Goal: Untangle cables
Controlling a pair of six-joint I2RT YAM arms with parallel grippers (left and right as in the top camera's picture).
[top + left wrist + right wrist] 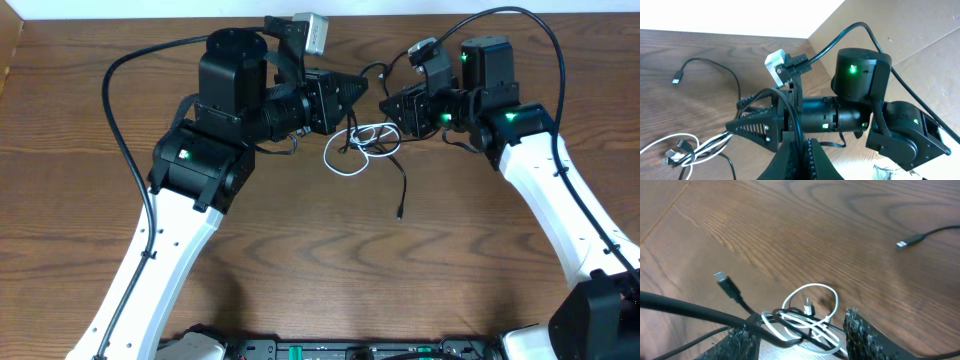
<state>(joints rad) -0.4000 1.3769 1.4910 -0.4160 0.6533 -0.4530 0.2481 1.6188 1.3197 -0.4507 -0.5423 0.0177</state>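
Note:
A thin white cable and a thin black cable lie tangled in small loops on the wooden table between my two grippers. My left gripper hangs high above the tangle, and in the left wrist view it is shut on a black cable strand that arcs up out of the jaws. My right gripper faces it from the right. In the right wrist view it is open, its fingers standing either side of the white loop crossed by black cable. One black plug end lies loose nearby.
A black cable tail ends in a plug toward the table's middle, another plug showing at the left wrist view's far left. Thick black arm wires loop off both arms. The table's back edge runs close behind the grippers.

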